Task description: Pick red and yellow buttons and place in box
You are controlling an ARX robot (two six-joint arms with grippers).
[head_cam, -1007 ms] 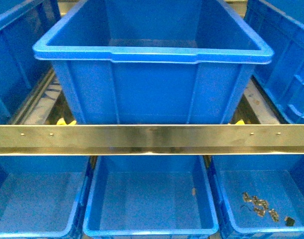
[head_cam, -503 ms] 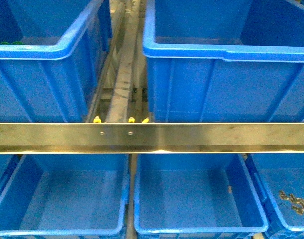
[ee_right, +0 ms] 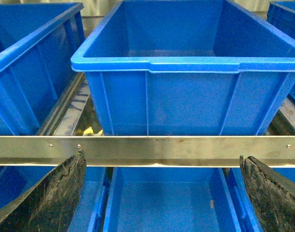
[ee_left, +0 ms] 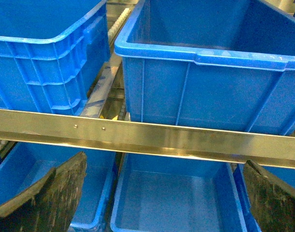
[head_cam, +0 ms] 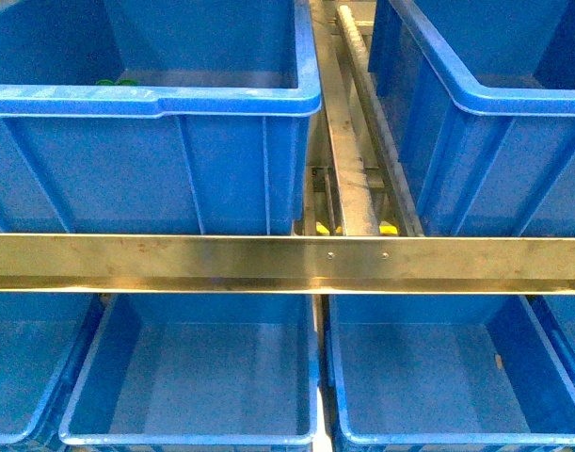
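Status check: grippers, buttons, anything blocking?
Left gripper open, empty. Right gripper open, empty. No buttons clearly visible; green specks in upper left bin, unsure. Steel rail crosses in front of bins.

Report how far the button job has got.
Done: nothing visible; no red or yellow button shows in the lower bins. In hand: nothing; the left gripper and right gripper are both open and hold nothing, facing the metal rail. Left: seemingly all of it. A green speck peeks over the rim of the upper left bin; it is too small to tell whether it is buttons.
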